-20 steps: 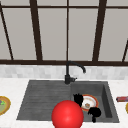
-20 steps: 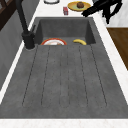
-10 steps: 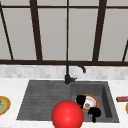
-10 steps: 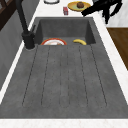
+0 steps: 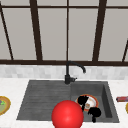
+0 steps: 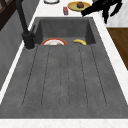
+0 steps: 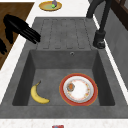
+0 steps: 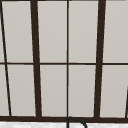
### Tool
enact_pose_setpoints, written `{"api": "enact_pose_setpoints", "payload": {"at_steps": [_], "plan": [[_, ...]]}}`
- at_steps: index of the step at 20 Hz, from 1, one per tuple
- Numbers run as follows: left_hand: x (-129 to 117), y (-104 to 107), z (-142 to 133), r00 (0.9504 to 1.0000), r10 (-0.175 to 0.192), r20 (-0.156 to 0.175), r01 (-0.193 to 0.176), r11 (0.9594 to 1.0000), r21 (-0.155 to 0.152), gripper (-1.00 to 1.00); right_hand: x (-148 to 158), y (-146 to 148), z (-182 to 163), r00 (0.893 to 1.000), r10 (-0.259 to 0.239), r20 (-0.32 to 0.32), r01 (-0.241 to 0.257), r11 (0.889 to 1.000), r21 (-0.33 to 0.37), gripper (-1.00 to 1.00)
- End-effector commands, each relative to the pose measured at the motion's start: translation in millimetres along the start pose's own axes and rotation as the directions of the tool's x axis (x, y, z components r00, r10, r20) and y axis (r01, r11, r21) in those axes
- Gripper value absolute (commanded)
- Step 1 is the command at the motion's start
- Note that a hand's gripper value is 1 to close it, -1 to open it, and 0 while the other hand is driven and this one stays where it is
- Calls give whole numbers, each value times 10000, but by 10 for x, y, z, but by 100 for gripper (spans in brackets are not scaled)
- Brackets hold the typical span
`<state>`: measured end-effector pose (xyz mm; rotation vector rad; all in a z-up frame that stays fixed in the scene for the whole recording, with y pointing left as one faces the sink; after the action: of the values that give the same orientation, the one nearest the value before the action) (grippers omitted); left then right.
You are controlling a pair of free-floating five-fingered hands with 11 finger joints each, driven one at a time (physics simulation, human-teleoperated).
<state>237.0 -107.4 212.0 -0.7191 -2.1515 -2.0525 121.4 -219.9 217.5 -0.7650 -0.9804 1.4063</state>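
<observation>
Both black hands hover above the front rim of the sink basin (image 5: 106, 100), holding nothing. In the front view my left hand (image 5: 82, 100) hangs over the red-rimmed plate (image 5: 92, 101) and my right hand (image 5: 94, 112) is lower and to its right. In the right side view a hand (image 7: 21, 28) stretches straight fingers over the drainboard's front edge, and the other hand (image 7: 2, 46) shows at the picture's edge. The left side view has the hands (image 6: 102, 8) above the front counter with relaxed fingers. The red-rimmed plate (image 7: 78, 90) and a banana (image 7: 38, 95) lie in the basin.
A big red ball (image 5: 67, 115) shows close to the front camera. The black faucet (image 5: 68, 75) rises behind the ribbed drainboard (image 6: 65, 75). A yellow plate (image 5: 3, 105) sits on the left counter. On the right counter are a red can (image 6: 65, 10) and a yellow plate with food (image 6: 78, 5).
</observation>
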Motion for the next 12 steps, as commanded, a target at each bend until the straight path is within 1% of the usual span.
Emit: {"api": "enact_pose_setpoints", "payload": {"at_steps": [1, 4, 5, 7, 10, 11, 12], "plan": [[-163, -29, 15, 9935, 1101, 284, -1112, 9929, 414, -100, 0, 0, 0, 10000, 0, 0, 0, 10000, 0, 0], [-313, -42, 31, 9876, 1548, 265, -1560, 9862, 549, -100, 0, 0, 0, 10000, 0, 0, 0, 10000, 0, 0], [-389, -63, 50, 9859, 1664, 200, -1672, 9846, 515, -100, 0, 0, 0, 10000, 0, 0, 0, 10000, 0, 0], [-558, -110, 73, 9839, 1782, 124, -1786, 9825, 531, -100, 0, 0, 0, 10000, 0, 0, 0, 10000, 0, 0], [-785, -170, 99, 9800, 1983, 129, -1988, 9782, 600, -100, 0, 0, 0, 10000, 0, 0, 0, 10000, 0, 0], [-869, -191, 101, 9792, 2027, 128, -2031, 9771, 632, -100, 0, 0, 0, 10000, 0, 0, 0, 10000, 0, 0], [-977, -210, 95, 9811, 1928, 140, -1933, 9791, 635, -100, 0, 0, 0, 10000, 0, 0, 0, 10000, 0, 0]]}}
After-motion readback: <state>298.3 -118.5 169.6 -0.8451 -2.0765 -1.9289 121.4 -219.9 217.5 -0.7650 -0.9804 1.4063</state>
